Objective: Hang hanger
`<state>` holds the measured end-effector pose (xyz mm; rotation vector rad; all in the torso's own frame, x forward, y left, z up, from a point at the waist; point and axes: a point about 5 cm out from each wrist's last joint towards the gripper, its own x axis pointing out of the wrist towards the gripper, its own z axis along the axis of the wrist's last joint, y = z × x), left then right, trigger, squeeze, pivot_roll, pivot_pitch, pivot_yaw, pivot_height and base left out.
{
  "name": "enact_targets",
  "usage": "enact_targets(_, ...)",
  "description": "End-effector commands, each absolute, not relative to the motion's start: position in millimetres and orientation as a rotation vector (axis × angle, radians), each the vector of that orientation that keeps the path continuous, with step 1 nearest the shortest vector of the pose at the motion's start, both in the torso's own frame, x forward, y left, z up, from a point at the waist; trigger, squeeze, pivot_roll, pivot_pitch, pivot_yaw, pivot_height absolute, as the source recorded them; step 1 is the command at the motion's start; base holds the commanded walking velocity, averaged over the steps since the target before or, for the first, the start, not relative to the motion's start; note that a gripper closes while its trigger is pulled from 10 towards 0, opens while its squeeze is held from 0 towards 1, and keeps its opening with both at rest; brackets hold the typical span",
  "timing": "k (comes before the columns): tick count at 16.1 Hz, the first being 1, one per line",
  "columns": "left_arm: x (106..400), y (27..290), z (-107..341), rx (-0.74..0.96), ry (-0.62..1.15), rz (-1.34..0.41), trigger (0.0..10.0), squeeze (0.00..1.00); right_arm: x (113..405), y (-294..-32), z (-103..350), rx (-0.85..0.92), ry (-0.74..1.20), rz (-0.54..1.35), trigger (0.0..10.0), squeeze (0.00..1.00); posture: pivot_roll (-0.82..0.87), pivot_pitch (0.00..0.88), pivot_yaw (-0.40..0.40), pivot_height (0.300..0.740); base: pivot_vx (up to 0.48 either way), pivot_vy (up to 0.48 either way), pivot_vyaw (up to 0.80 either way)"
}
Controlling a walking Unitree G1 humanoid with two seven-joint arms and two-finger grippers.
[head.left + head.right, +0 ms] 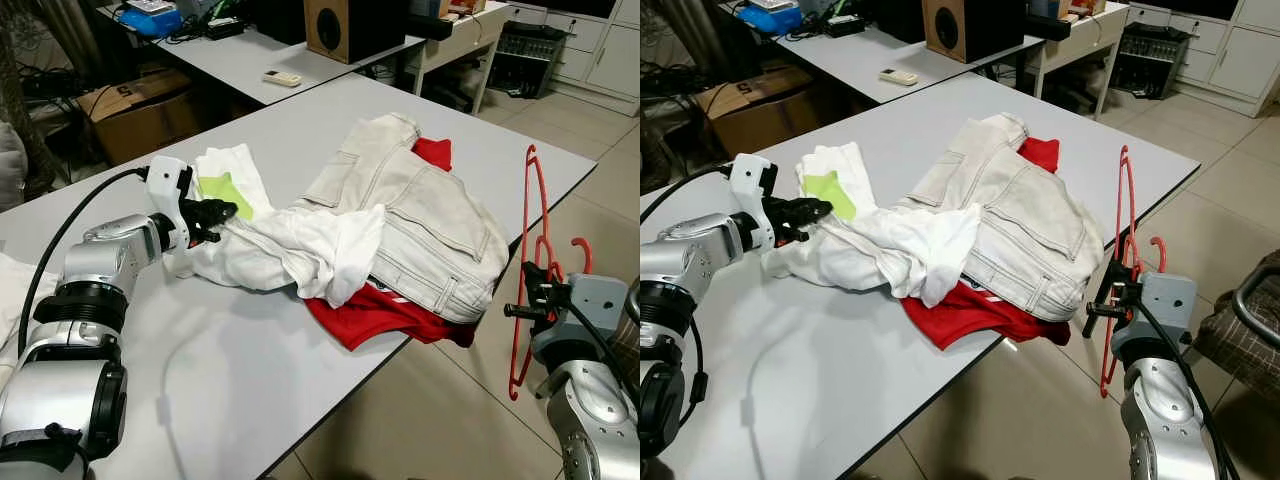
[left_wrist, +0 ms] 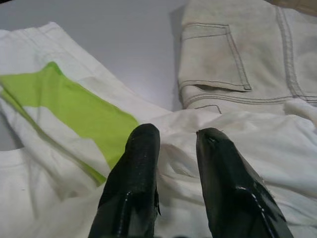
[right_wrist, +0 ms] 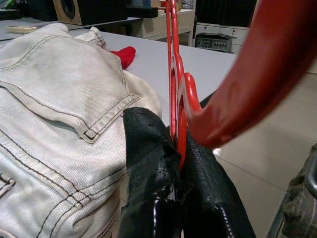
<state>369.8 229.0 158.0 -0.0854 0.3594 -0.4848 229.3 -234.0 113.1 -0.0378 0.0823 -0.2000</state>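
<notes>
A heap of clothes [image 1: 380,250] lies on the table [image 1: 200,380], the hanger [image 1: 528,270] off its right edge, another table [image 1: 260,55] behind.

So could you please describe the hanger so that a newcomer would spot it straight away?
Start at the grey table with the heap of clothes, then go to its edge on the robot's right. There, off the table, the right gripper is shut on the hanger, holding it roughly upright above the floor. It is a thin red frame, the one rigid red thing beside the soft red cloth.

Head stereo downward; wrist close-ups.
</notes>
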Motion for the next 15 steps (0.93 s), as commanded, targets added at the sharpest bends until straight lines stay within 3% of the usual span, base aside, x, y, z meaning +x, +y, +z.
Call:
enact_targets(1, 370.3, 230.6, 161.5, -0.081, 0.366, -0.495, 10.0, 1.00, 229.5, -232.5, 116.0, -0.032, 0.064, -0.195, 10.0, 0.00, -0.24, 0.000, 0.101, 0.719, 0.000, 0.000, 0.00)
enact_targets(6, 367.6, 232.4, 154.5, 0.029, 0.410, -0.507, 10.0, 1.00, 229.2, -230.9, 115.1, -0.028, 0.066, -0.193, 10.0, 0.00, -0.24, 0.000, 0.104, 0.719, 0.000, 0.000, 0.00)
enact_targets(7, 367.8, 229.6, 152.9, 0.034, 0.422, -0.521, 10.0, 0.36, 229.5, -230.6, 115.0, -0.027, 0.065, -0.194, 10.0, 0.00, -0.24, 0.000, 0.105, 0.719, 0.000, 0.000, 0.00)
enact_targets(8, 368.5, 226.3, 150.8, 0.054, 0.435, -0.526, 10.0, 0.00, 229.6, -230.2, 114.8, -0.026, 0.065, -0.193, 10.0, 0.00, -0.24, 0.000, 0.107, 0.719, 0.000, 0.000, 0.00)
enact_targets(14, 371.9, 233.5, 148.9, 0.140, 0.471, -0.433, 10.0, 0.00, 228.5, -232.1, 115.0, -0.026, 0.063, -0.201, 10.0, 0.00, -0.24, 0.000, 0.110, 0.719, 0.000, 0.000, 0.00)
enact_targets(15, 372.3, 237.0, 149.0, 0.139, 0.474, -0.404, 9.6, 0.00, 228.2, -231.7, 114.7, -0.027, 0.063, -0.201, 10.0, 0.00, -0.24, 0.000, 0.115, 0.719, 0.000, 0.000, 0.00)
